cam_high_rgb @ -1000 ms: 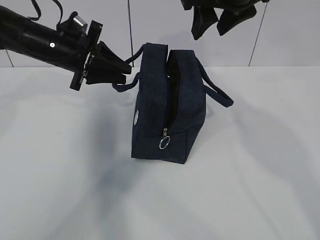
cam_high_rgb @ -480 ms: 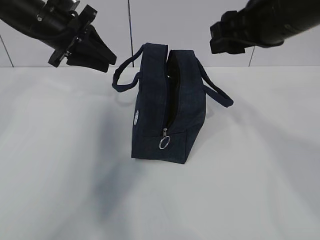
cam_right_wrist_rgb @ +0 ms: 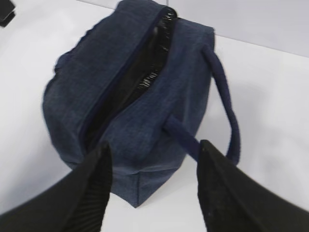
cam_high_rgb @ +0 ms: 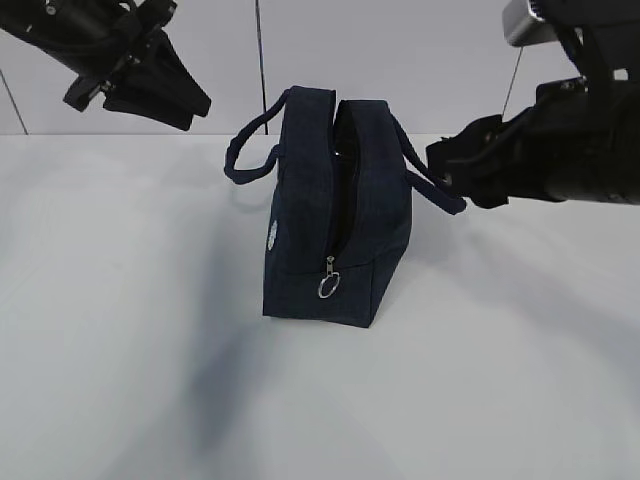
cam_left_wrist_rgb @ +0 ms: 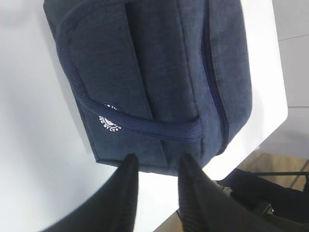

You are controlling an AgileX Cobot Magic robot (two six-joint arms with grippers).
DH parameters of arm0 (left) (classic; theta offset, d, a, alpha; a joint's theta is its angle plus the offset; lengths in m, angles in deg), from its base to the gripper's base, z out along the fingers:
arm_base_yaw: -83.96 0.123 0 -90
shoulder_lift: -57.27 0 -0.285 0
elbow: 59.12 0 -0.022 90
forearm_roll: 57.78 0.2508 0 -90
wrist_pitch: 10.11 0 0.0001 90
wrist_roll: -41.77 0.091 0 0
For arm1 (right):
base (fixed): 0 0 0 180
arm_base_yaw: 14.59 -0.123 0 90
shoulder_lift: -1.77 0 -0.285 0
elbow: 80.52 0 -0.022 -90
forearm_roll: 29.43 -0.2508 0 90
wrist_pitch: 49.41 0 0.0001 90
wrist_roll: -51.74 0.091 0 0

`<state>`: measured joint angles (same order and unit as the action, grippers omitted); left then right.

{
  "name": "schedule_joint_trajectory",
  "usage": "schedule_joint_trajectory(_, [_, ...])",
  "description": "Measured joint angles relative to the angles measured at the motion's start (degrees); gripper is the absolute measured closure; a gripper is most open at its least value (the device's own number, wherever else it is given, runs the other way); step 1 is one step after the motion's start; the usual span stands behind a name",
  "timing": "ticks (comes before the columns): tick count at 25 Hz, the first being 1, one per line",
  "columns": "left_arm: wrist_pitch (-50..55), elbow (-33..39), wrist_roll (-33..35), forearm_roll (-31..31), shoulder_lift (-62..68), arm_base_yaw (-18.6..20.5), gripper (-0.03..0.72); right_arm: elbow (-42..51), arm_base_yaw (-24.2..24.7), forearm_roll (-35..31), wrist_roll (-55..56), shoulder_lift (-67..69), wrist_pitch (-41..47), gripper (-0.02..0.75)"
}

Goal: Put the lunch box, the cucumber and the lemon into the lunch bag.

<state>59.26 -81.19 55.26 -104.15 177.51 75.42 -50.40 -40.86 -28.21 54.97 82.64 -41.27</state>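
Right tool dropped beside lunch bag on white table.

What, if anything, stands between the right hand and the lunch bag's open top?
Nothing visible does. The right hand hangs open beside the lunch bag, with the bag's right handle lying in front of its fingers. The zipper opening is parted and nothing covers it. What lies inside is too dark to tell.

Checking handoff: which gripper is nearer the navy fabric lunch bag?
Right. The right gripper sits beside the navy fabric lunch bag's right loop handle; the left gripper is raised, up-left.
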Motion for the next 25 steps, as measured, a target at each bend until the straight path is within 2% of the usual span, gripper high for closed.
schedule_joint_trajectory(6, [0.27,0.00,-1.95,4.37,-4.48,0.00,0.485,4.33,-1.86,0.00,0.54,-0.82,-4.18,0.384])
schedule_joint_trajectory(14, [1.14,0.00,-4.24,10.81,-9.48,-0.12,0.486,10.14,-5.36,0.00,0.53,-0.82,-9.71,0.390])
schedule_joint_trajectory(25, [1.47,0.00,-4.73,12.97,-11.63,-4.65,0.486,18.44,-10.42,1.11,2.01,-0.48,-21.16,0.391])
